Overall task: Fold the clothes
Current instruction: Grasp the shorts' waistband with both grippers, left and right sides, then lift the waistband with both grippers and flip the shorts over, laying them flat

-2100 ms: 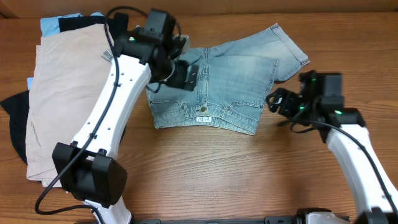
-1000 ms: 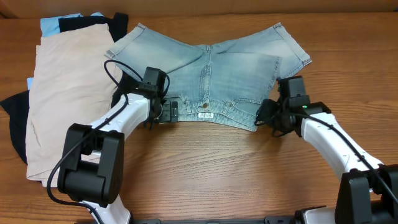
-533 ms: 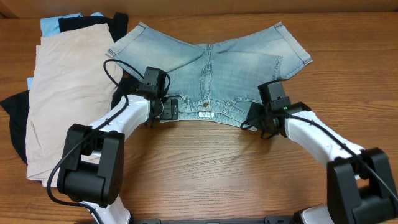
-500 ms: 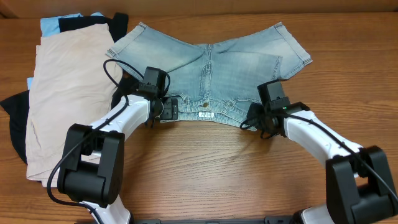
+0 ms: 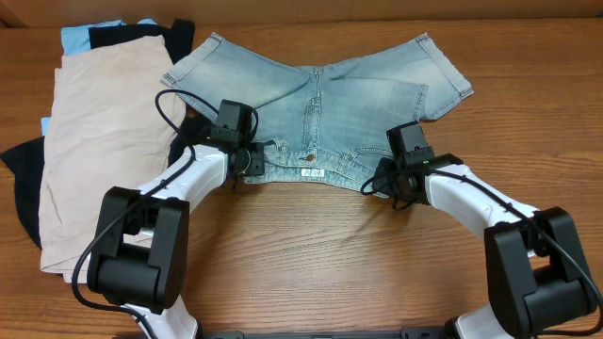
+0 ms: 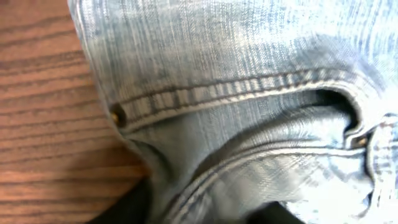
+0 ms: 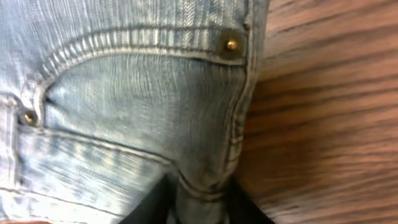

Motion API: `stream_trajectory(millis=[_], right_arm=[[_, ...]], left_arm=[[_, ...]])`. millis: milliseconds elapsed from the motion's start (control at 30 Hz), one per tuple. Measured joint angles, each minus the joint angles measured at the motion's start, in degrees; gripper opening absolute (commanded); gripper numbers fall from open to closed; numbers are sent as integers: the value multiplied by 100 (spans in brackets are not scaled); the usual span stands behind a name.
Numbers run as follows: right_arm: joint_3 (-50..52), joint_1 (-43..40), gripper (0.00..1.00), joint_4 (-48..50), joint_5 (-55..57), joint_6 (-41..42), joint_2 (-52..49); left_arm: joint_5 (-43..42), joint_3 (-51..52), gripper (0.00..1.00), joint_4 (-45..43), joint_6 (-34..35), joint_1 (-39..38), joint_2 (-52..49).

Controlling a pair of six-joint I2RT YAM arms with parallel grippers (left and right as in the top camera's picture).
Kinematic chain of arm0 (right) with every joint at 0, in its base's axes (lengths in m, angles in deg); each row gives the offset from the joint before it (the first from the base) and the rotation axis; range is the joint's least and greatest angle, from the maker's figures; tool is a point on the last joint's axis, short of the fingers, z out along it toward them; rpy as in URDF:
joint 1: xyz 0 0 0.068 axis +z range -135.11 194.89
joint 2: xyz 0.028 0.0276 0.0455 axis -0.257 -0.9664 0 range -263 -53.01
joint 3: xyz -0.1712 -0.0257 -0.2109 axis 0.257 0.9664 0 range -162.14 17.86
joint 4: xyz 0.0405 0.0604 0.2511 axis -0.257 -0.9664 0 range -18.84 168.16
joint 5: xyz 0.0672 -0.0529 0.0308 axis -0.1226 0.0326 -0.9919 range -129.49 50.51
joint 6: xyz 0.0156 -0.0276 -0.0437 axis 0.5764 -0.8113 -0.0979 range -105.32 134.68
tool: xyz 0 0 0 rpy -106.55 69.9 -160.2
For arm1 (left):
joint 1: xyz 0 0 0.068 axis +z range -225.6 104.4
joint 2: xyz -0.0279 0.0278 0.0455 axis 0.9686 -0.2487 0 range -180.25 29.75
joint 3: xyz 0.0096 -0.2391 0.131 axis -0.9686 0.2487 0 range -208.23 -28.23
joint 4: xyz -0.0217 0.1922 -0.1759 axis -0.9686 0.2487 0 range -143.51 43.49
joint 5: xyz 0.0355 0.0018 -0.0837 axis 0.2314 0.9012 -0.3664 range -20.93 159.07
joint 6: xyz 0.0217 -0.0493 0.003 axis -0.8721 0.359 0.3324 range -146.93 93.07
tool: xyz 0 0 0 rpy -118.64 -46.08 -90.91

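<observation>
**Item:** light-wash blue denim shorts (image 5: 330,104), laid flat at the middle of the brown wooden worktop (image 5: 311,273). The waistband is nearest the arms and the legs are splayed away.

**Progress:** no fold is made yet.

**Grip:** each waistband corner is being pinched, one by the left end effector (image 5: 247,162) and one by the right end effector (image 5: 382,179). Fabric is bunched between the fingers.

**Also present:** beige shorts (image 5: 94,141), a black piece (image 5: 21,188) and a sky-blue piece (image 5: 77,38), heaped at the left. They are judged still to be folded.

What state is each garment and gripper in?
denim shorts: spread flat, unfolded, front up
left gripper: closing on waistband, left corner
right gripper: closing on waistband, right corner
beige shorts: flat atop side pile
black piece: mostly under beige shorts
sky-blue piece: mostly covered
</observation>
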Motion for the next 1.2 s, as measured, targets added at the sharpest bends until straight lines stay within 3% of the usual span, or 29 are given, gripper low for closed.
stream_trajectory(millis=[167, 333, 500, 800, 1033, 1200], right_arm=[[-33, 0, 4, -9, -31, 13, 24], [-426, -105, 4, -802, -140, -96, 52], [-1631, -361, 4, -2295, -280, -535, 490], [-5311, -778, 4, -4793, -459, -1403, 1572], [-7224, -800, 4, -5698, -605, -1685, 1934], [-8002, -798, 4, -6231, -765, -1735, 2190]], left_arm=[[-42, -2, 4, -70, 0, -63, 0], [-210, -595, 4, 804, -83, -31, 0], [-376, -2369, 4, 2483, -387, -33, 4], [-487, -6588, 4, 5239, -1110, -46, 166], [-372, -9276, 4, 6310, -1370, -144, 323], [-455, -10441, 4, 6889, -1405, -190, 372]])
